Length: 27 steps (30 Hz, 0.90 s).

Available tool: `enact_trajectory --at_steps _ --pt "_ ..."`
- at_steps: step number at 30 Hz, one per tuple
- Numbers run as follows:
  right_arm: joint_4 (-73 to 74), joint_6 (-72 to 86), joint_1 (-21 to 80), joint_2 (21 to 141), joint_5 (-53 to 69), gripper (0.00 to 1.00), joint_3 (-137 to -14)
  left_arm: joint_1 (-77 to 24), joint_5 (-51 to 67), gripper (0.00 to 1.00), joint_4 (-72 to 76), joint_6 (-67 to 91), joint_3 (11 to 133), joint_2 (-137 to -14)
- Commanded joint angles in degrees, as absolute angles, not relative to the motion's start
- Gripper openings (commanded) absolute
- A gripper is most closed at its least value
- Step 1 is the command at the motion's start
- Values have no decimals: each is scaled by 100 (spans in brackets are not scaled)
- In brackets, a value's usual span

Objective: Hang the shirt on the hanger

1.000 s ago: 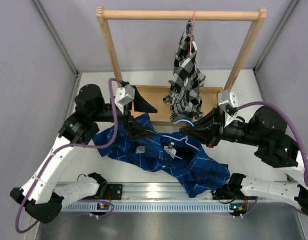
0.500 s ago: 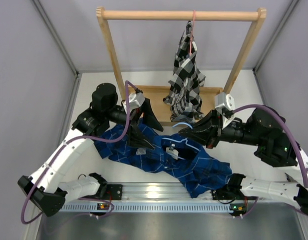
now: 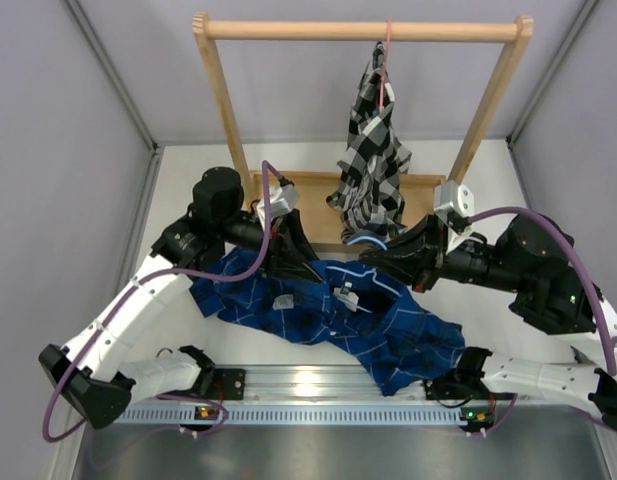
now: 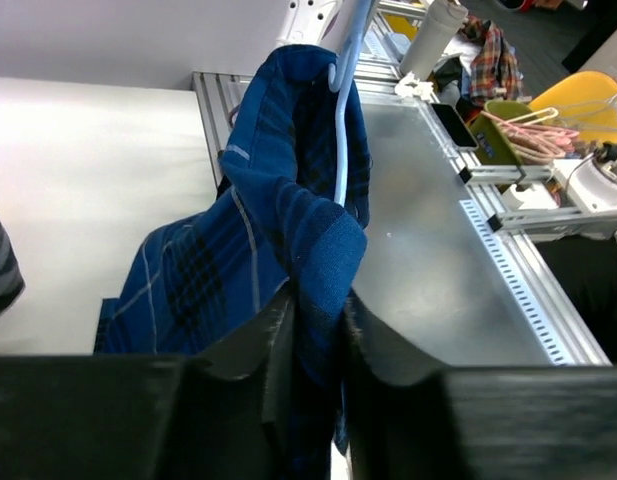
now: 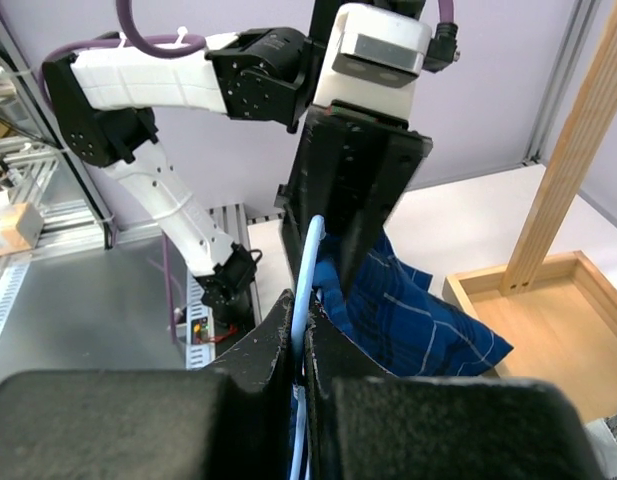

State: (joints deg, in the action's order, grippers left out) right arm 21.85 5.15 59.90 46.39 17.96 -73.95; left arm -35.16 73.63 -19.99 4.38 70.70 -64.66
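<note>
The task is judged only partly done: the shirt is clamped by a fold in the left tool at 10 o'clock, the hanger is pinched in the right tool at 1 o'clock, and most cloth is sprawled on the counter.

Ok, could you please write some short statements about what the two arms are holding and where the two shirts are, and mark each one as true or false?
1. The left jaws are shut on the dark blue plaid button-up shirt. True.
2. The right jaws are open and hold nothing. False: they are shut on the thin light-blue wire hanger.
3. The black-and-white checked shirt hangs from the wooden rail of the rack. True.
4. The dark blue shirt lies inside the wooden tray. False: it lies mostly on the white table, on the near side of the tray, between the two arms.
</note>
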Motion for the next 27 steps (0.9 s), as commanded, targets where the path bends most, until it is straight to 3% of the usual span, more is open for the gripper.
enact_trajectory --at_steps 1,2,3,7,10,11,14,18,23,27 --pt "1337 720 6047 4518 1749 0 -7445 -3638 7479 23 -1758 220 7163 -6372" --pt "1310 729 6047 4500 1706 0 -7357 -3647 7445 7 -1767 194 7172 -6320" --pt "1283 721 6047 4474 1662 0 -7322 -3647 7288 0 -1767 176 7172 -6276" --pt "1160 773 6047 4359 1591 1 -6988 -3647 7260 0 -1767 53 7102 -6030" --pt "1405 599 6038 4254 1687 56 -6961 -3639 7469 0 -1758 53 7101 -5898" --pt "2111 424 6047 4219 1522 78 -7187 -3639 7523 0 -1775 -17 7119 -5897" --pt "3518 -297 6047 3842 742 95 -7339 -3639 7532 0 -2231 -315 7294 -5915" --pt "4646 -580 6047 3323 1404 99 -7321 -3639 7444 0 -2566 -527 7383 -5924" --pt "4896 -624 6047 2988 2014 99 -6900 -3639 7733 0 -2566 -492 7532 -6047" --pt "4852 -703 6047 3260 1837 91 -6803 -3639 7893 0 -2575 -510 7602 -6038"
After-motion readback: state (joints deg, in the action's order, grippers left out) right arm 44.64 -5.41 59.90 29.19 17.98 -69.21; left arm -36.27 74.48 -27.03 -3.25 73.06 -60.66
